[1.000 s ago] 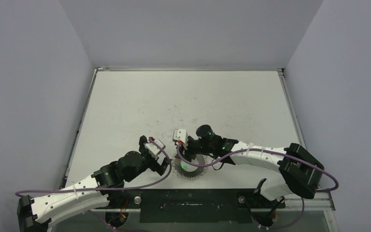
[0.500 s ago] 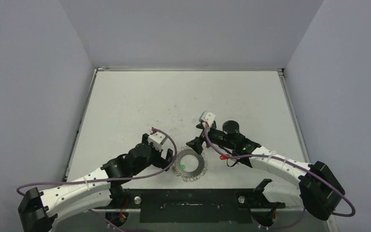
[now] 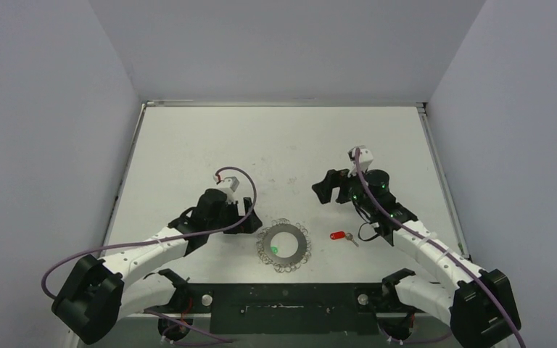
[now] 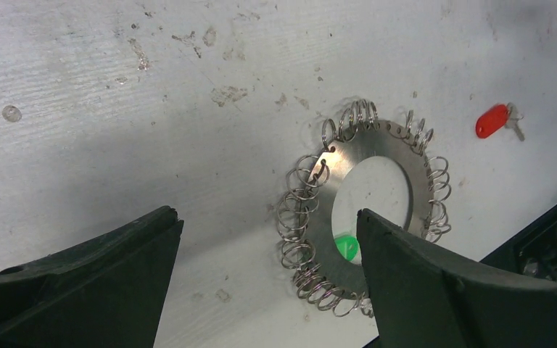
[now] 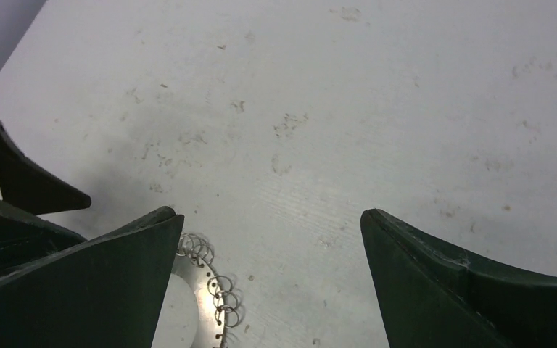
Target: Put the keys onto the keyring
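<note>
The keyring point(image 3: 294, 236) lies flat on the table near the front edge, a silver disc point(image 4: 377, 141) fringed with wire loops. A green key tag point(image 3: 275, 250) shows inside its hole point(image 4: 346, 246); whether it hangs on a loop I cannot tell. The red-tagged key point(image 3: 341, 235) lies loose on the table just right of the ring point(image 4: 492, 120). My left gripper point(image 3: 249, 219) hovers open just left of the ring point(image 4: 267, 215), holding nothing. My right gripper point(image 3: 319, 190) is open and empty point(image 5: 268, 213), up and to the right of the ring point(image 5: 203, 290).
The white table point(image 3: 275, 145) is scuffed and walled by grey panels. A black strip point(image 3: 283, 297) runs along the near edge between the arm bases. The left gripper's fingers point(image 5: 14, 174) show at the left of the right wrist view.
The right arm has drawn back from the keyring. The right gripper opened and moved up and right, and the red-tagged key now lies uncovered on the table beside the ring.
</note>
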You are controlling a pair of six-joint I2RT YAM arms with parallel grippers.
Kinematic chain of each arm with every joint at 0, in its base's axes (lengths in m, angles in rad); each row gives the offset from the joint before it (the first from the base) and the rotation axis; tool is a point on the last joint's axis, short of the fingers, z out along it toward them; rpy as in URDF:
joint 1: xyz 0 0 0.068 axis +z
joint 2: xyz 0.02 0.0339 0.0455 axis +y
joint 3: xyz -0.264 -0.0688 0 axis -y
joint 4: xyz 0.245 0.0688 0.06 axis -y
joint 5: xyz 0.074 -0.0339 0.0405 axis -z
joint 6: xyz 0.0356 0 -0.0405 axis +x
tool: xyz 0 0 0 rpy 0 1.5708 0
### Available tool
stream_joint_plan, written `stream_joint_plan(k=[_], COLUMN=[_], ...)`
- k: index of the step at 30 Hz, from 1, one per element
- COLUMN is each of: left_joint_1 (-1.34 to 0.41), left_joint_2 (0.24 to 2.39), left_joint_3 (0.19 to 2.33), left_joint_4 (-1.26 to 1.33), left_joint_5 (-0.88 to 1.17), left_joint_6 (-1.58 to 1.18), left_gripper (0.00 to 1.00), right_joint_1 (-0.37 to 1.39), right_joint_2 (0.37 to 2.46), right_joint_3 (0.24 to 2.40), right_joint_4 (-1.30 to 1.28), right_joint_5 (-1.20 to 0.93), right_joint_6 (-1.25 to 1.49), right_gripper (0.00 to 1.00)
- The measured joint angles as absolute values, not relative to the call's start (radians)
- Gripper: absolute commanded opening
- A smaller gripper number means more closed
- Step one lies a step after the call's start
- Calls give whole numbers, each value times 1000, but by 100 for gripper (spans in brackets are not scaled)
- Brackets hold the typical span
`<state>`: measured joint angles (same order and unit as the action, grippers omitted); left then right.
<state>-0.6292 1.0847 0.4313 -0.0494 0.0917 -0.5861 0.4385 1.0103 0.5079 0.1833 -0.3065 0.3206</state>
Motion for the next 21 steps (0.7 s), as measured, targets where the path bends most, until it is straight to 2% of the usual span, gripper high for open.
stream_joint_plan(k=[3, 9, 15, 21], left_joint_1=[-607, -561, -536, -535], left_joint_2=[1092, 1054, 1042, 1108], left_joint_3=[430, 353, 273, 268], left_joint_4=[-28, 68, 117, 197], left_joint_5=[104, 167, 246, 319], left_joint_6=[-644, -744, -822, -865], left_gripper=[97, 96, 89, 69], right_joint_1=[408, 381, 413, 533], right_joint_2=[1069, 1199, 1216, 1230], right_joint_3=[565, 616, 534, 514], right_joint_4=[72, -63, -64, -77], right_joint_5=[-262, -299, -370, -383], right_joint_6=[382, 445, 497, 514], right_gripper=[100, 99, 95, 80])
